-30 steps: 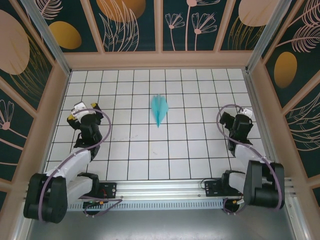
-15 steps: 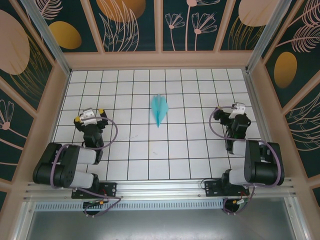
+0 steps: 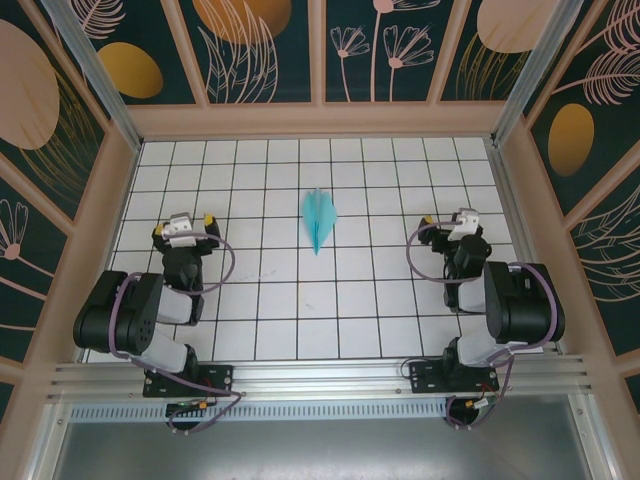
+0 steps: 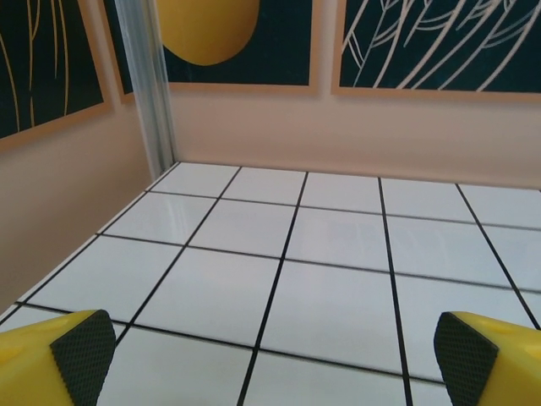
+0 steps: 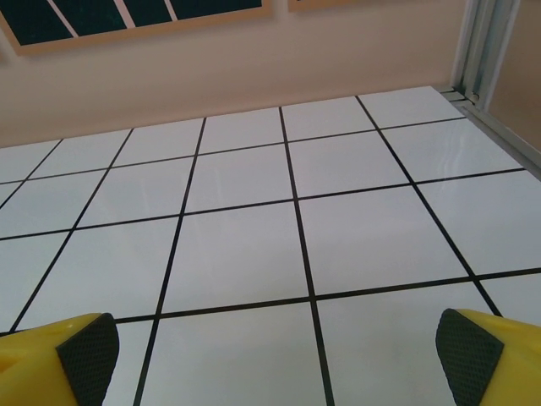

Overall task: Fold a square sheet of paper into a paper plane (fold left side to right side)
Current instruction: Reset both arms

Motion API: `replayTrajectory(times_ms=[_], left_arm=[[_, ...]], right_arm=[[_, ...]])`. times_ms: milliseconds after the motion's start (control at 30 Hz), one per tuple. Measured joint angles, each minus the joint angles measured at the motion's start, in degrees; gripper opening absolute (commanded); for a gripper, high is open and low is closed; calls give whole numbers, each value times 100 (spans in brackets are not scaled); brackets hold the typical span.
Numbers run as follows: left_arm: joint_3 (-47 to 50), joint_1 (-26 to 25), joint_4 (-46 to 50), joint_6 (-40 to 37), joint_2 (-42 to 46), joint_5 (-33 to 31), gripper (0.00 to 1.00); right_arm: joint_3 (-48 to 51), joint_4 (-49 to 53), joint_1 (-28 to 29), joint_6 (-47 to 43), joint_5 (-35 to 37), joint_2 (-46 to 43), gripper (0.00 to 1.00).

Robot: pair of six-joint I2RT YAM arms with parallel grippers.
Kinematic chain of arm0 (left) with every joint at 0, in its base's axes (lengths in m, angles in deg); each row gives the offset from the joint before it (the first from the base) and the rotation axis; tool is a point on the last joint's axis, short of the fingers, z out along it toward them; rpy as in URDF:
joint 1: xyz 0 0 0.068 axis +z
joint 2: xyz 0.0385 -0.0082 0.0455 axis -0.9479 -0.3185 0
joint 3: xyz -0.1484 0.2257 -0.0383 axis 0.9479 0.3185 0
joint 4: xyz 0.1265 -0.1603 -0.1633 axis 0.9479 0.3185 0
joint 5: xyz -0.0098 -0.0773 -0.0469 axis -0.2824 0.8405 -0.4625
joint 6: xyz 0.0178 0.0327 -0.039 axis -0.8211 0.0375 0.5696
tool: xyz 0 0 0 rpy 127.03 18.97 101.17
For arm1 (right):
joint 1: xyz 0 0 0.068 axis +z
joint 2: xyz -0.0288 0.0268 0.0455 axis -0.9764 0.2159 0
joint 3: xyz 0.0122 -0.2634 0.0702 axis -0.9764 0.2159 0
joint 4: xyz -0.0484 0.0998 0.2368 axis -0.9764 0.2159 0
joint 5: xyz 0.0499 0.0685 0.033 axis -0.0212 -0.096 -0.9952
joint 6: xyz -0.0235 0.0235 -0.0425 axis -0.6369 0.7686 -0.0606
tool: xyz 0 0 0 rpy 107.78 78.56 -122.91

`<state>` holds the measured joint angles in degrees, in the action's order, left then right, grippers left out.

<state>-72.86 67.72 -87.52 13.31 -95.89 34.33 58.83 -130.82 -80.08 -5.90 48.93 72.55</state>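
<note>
Left fingers: spread wide and holding nothing. The wrist view looks between the pads at bare white tiles, towards the far left corner.

Centre: the paper plane lies flat on the desk, folded into a slim dart. Its point faces the near edge and its wider tail faces the back wall. It sits between the two arms and well apart from both.

Handling, my judgement: it is very light, thin and limp, and it creases easily. On these glossy tiles I expect it to slide under any sideways push. It lies flat, so there is little edge to get a finger under. I would pin it from above with one finger, then pinch along the centre crease near the tail, where the layers are thickest. A hard squeeze would crush the folds.

Right fingers: also spread wide and holding nothing, with bare tiles ahead.

Change against the earlier frames: the left hand has dropped a little and turned, its fingers still over about the same spot. The right arm has reached slightly further from its base. The plane has not shifted.
</note>
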Motion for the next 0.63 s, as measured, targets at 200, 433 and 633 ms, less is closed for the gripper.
replayTrajectory(times_ms=[200, 433, 633], left_arm=[[-162, 186, 251, 136, 0, 98, 98], [-160, 184, 354, 175, 0, 179, 98], [-162, 184, 361, 177, 0, 179, 99]], right_arm=[[-2, -2, 20, -4, 90, 0, 99], [-2, -2, 52, -4, 153, 0, 99], [-2, -2, 50, -4, 153, 0, 99]])
